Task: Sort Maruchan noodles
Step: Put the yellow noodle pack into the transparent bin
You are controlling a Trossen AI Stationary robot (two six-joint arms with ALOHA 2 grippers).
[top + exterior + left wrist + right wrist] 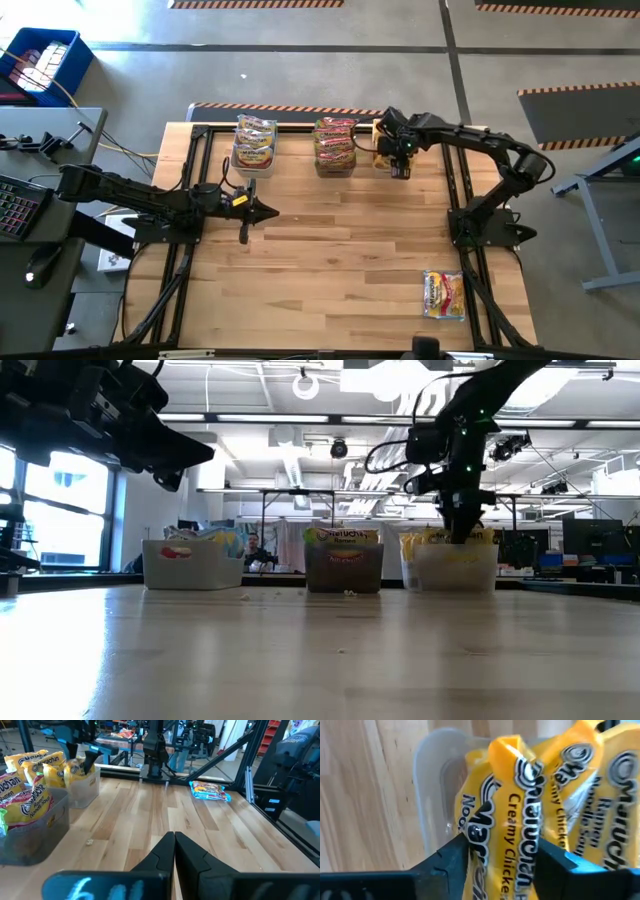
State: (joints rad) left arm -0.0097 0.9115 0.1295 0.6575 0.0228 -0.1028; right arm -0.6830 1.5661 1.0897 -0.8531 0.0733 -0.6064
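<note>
Right hand (pixel 500 852) fingers loosely straddle a yellow noodle packet (pixel 512 815) inside clear tub (pixel 432 795).

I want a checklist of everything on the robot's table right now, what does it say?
Surface: wooden table, a small crumb near the tubs.
Job's things: noodle packets stand in three tubs along the far edge; one loose packet lies flat near the right front corner.
Clutter: nothing seen.
Grippers: right gripper over the rightmost tub, fingers either side of a yellow packet; left gripper shut, empty, above the table's left side.
Cables: a yellow cable on the floor left of the table.
Surroundings: workshop, blue crate.
</note>
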